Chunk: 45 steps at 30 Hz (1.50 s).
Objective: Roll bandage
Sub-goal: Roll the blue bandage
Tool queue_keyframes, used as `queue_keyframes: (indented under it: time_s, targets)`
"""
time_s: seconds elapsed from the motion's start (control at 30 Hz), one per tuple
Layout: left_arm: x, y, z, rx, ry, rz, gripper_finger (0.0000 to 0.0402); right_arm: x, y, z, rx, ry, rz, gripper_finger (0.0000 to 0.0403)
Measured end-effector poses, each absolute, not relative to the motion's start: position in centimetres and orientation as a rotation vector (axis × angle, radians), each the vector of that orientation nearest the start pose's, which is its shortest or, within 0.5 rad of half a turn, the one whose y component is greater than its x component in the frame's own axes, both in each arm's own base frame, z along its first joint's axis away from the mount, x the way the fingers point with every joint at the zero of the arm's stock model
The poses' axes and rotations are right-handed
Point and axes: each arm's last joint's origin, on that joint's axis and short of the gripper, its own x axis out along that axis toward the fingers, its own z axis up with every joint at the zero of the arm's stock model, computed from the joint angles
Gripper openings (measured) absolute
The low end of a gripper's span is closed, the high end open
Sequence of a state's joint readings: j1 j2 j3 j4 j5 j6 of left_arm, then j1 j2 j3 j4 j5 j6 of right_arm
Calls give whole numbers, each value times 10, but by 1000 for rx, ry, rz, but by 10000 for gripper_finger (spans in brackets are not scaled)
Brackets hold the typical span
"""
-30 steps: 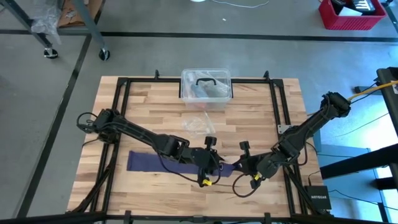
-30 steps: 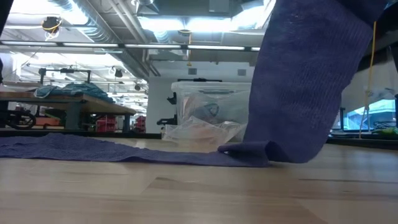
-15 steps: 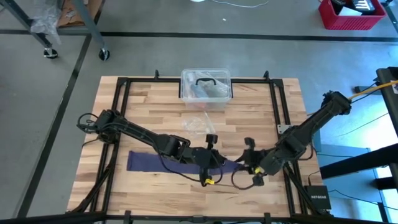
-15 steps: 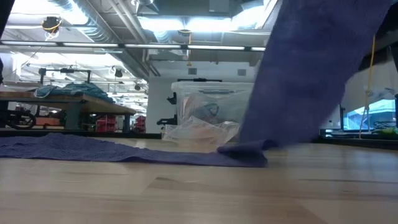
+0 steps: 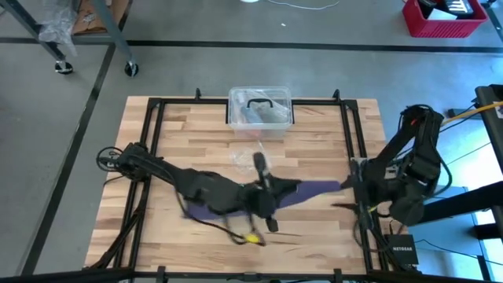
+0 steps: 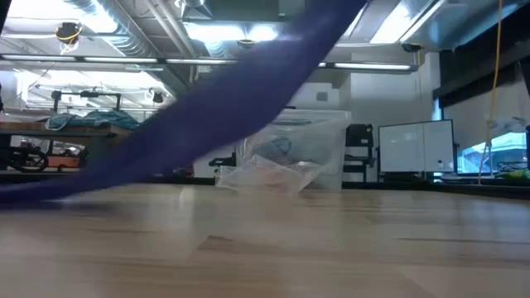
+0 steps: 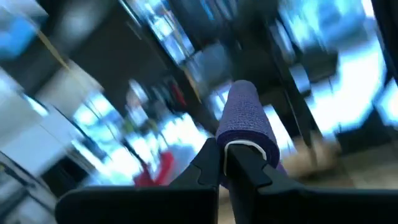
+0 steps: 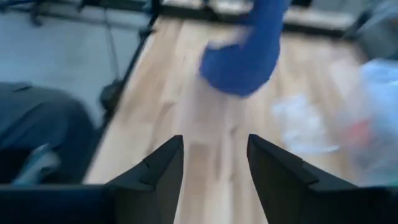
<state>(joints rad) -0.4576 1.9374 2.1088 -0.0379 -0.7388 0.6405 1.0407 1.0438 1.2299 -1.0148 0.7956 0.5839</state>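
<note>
Bandage [image 5: 310, 189] hung lifted mid-counter [image 5: 181, 126], unrolled, one end pinched in clenched left gripper [image 7: 225, 163] fingers. Right gripper [image 8: 212, 163] fingers released, empty, w/drawn near counter's right edge. Risk: loose end swinging, dragging on the counter, roll starting crooked.

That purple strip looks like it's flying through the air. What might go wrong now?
The left gripper is shut on the bandage, pinching only a small fold, so the fabric might slip free. The right gripper is open and holds nothing, leaving the loose end uncontrolled. The swinging strip could also brush the plastic wrapper.
</note>
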Motion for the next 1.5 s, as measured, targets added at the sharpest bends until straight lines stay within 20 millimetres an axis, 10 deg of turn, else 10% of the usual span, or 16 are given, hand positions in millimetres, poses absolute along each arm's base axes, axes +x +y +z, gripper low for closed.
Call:
queue_keyframes:
  time_s: [0.2,0.8,1.5]
  targets:
    - [379,-172,505,586,-129,342,4,94,133,339,-128,336,-114,177]
    - [389,-148,499,637,3,489,3,123,140,309,10,320,-188,253]
    - [390,-148,497,656,19,481,3,146,156,283,-56,344,-317,214]
